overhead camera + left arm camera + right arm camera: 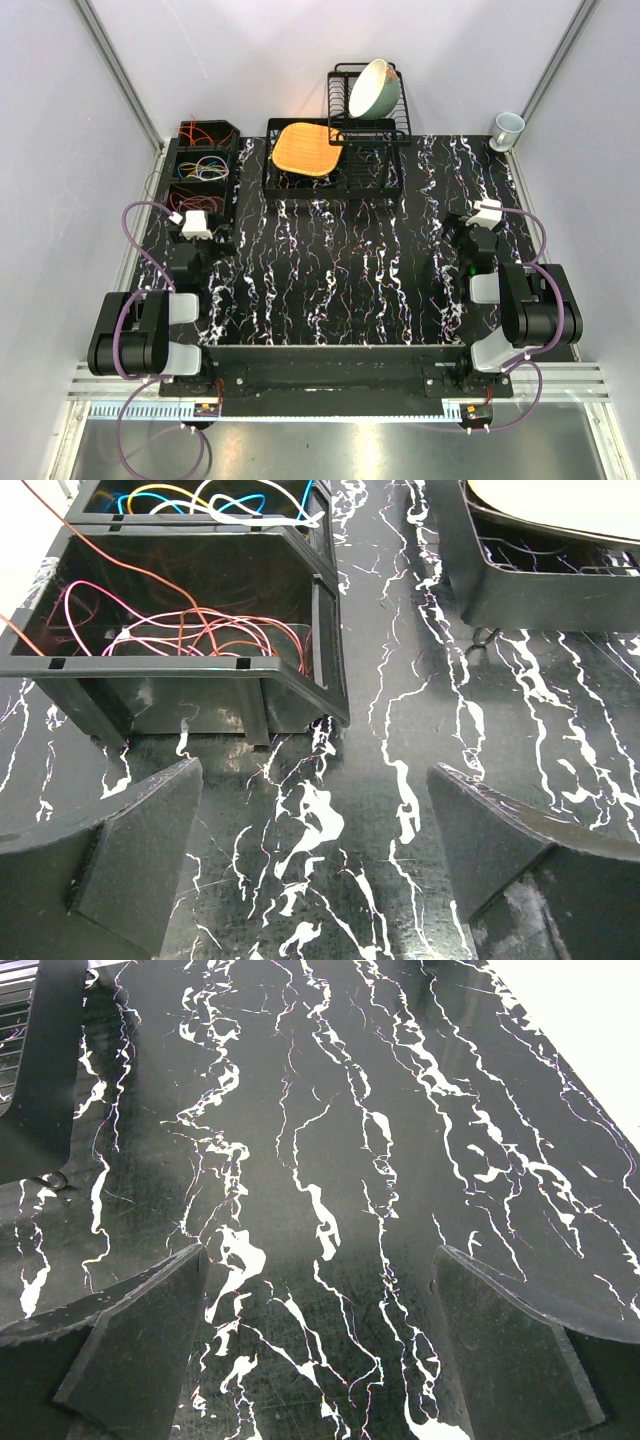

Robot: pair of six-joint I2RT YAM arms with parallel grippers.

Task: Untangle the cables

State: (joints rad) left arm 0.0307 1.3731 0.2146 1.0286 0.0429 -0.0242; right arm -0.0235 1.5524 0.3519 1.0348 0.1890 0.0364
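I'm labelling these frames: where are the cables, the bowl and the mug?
cables point(205, 632), left wrist view, middle of the red tangle
bowl point(373, 88), top view, its inside
mug point(503, 138), top view, its side

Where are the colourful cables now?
From above, the cables lie in black bins at the far left of the table, beside the dish rack, ahead of the left arm.

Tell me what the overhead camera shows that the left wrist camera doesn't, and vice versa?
Overhead only: the green bowl in its rack, the orange board, the cup and the right arm. Left wrist only: its own fingers spread wide, and pink loops among the red cables. Both: the black bins and the marbled table.
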